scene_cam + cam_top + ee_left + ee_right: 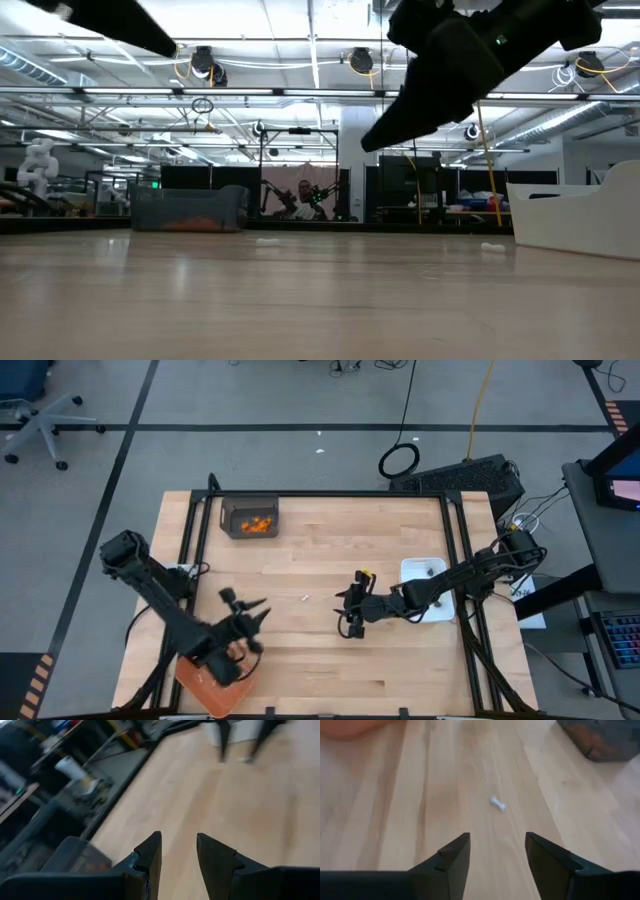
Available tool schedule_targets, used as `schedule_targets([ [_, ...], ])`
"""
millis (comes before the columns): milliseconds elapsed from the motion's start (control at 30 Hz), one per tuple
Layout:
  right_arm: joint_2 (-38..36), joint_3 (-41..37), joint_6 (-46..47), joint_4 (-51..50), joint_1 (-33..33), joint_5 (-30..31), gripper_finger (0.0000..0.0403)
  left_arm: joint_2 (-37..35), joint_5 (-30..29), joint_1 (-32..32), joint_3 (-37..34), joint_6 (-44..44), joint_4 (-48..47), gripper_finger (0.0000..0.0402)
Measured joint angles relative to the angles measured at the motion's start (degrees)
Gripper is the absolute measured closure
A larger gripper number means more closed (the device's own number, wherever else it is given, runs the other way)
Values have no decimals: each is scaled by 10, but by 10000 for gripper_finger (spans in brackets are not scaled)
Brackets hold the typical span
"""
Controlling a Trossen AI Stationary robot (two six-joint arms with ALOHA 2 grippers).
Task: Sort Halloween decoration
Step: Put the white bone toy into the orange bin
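One small white stick point(305, 598) of the Halloween decoration lies on the wooden table point(330, 660), between my two grippers, and a second small white piece lies near the white dish. In the right wrist view the stick point(497, 803) lies a short way ahead of the fingers. My right gripper point(497, 837), at the table's middle point(347, 612), is open and holds nothing. My left gripper point(178, 837) is above the near left part of the table point(256, 612), open and with nothing between its fingers. Orange bits point(258, 525) lie in a grey bin point(232, 510) at the far left.
An orange tray point(205, 685) sits at the near left edge, under my left arm. A white rectangular dish point(412, 568) stands at the right, partly under my right arm. Bare wood lies between the bin, the dish and the near edge.
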Motion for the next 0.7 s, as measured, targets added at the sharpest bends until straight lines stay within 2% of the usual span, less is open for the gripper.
schedule_targets([
  [167,0,0,-3,-61,2,0,232,0,11,76,0,78,82,281],
  [333,0,0,-5,-88,12,0,232,0,84,132,0,193,192,281],
  [433,4,0,-8,-50,14,0,232,5,139,171,0,222,257,281],
  [533,18,0,-7,12,16,0,232,22,190,202,0,230,273,281],
  [700,44,0,-9,56,30,-1,232,67,209,230,0,208,277,281],
])
